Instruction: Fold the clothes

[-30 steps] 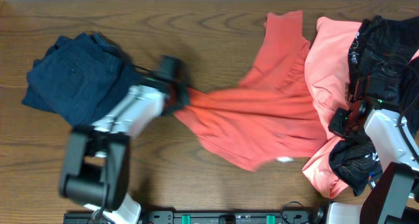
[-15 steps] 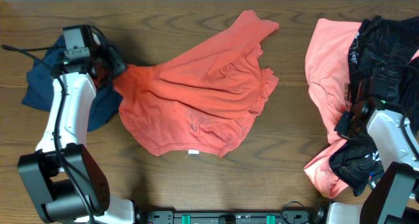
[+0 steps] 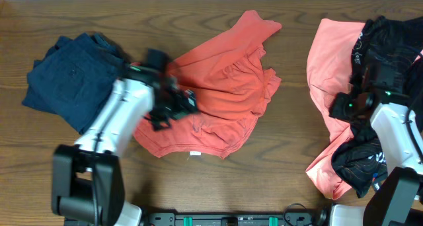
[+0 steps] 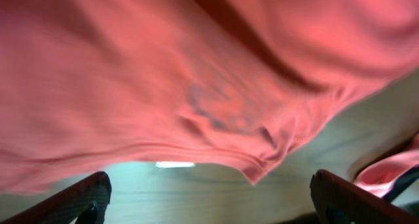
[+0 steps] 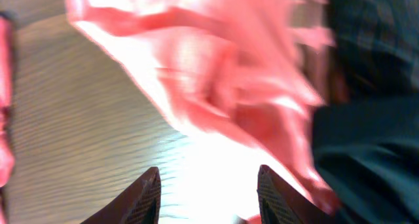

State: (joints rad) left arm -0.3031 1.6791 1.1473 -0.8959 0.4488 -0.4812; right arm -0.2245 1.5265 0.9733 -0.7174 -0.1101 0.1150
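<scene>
Overhead: orange shirt (image 3: 218, 87) crumpled mid-counter (image 3: 277, 173), navy garment (image 3: 66, 80) folded far left, pink garment (image 3: 327, 61) and black clothes (image 3: 390, 37) heaped right. Left jaws over shirt's left part, spread wide, gripping nothing. Right jaws over pink garment's edge, parted, empty

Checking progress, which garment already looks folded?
The navy garment at far left, a neat stack; the orange shirt, pink garment and black garment lie rumpled.
</scene>
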